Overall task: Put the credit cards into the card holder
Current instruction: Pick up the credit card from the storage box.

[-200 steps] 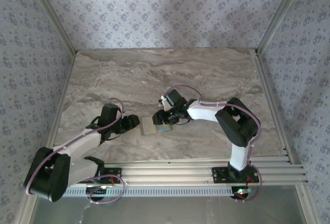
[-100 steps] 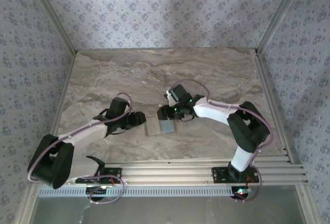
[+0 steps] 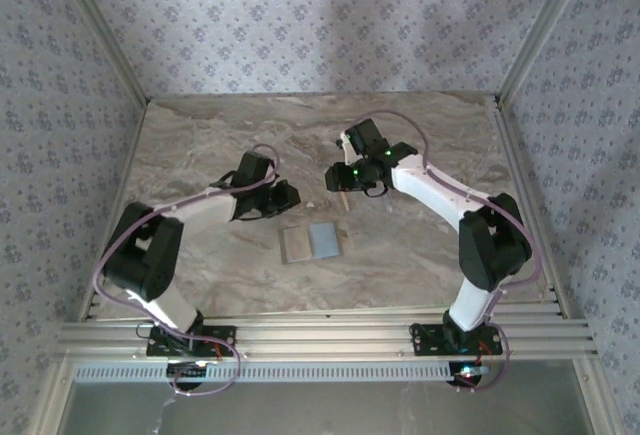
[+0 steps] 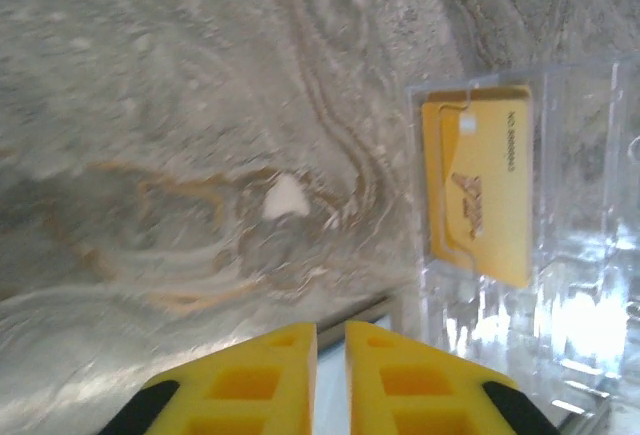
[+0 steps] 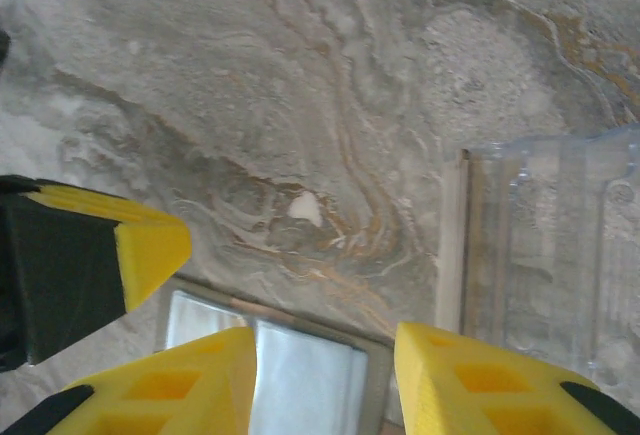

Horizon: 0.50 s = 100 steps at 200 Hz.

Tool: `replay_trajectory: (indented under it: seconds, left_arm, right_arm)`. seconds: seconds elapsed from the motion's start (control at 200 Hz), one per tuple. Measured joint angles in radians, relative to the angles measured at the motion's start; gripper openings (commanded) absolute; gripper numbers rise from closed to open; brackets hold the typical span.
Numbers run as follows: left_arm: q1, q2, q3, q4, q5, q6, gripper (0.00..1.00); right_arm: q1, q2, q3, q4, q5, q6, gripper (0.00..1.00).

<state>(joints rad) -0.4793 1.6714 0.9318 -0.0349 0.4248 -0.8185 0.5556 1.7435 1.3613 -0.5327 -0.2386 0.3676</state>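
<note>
The left gripper (image 3: 283, 198) hangs over the marble desk (image 3: 220, 135) with its yellow fingers pressed almost together. Only a thin slit shows between them and they grip nothing. The right gripper (image 3: 338, 177) hovers just beside it, fingers spread wide and holding nothing.

The card holder (image 3: 312, 243) lies open and flat on the desk. It sits between the two grippers and on their arm-base side, touching neither. In the right wrist view its pale inside (image 5: 300, 375) lies under the gap between the spread fingers.

Ahead and to the right of the left gripper's fingertips, one yellow credit card (image 4: 478, 187) lies flat inside a clear plastic tray (image 4: 580, 285). The same tray (image 5: 560, 255) sits ahead of the right gripper's right finger, close beside the card holder. Whether the two touch cannot be told.

One yellow finger (image 5: 150, 245) of the left gripper juts in on the left side of the right gripper, near the holder's left edge. That leaves only a narrow stretch of desk between the two grippers.

Beyond both grippers the desk runs on to the patterned back wall (image 3: 300, 15). The side walls stand well apart from either gripper. On the base side of the holder, a metal rail (image 3: 330, 330) marks the desk's near edge, with a band of bare marble between them.
</note>
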Motion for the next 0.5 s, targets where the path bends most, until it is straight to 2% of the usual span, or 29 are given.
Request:
replay_trajectory:
  seconds: [0.33,0.5]
  left_arm:
    - [-0.026,0.264,0.234,0.076,0.108,-0.068,0.11]
    - [-0.034,0.349,0.303,0.098,0.148,-0.101,0.1]
  right_arm:
    - [-0.051,0.132,0.047,-0.064,-0.039,-0.022,0.45]
    - [-0.061,0.161,0.064,-0.072,-0.062,-0.026,0.45]
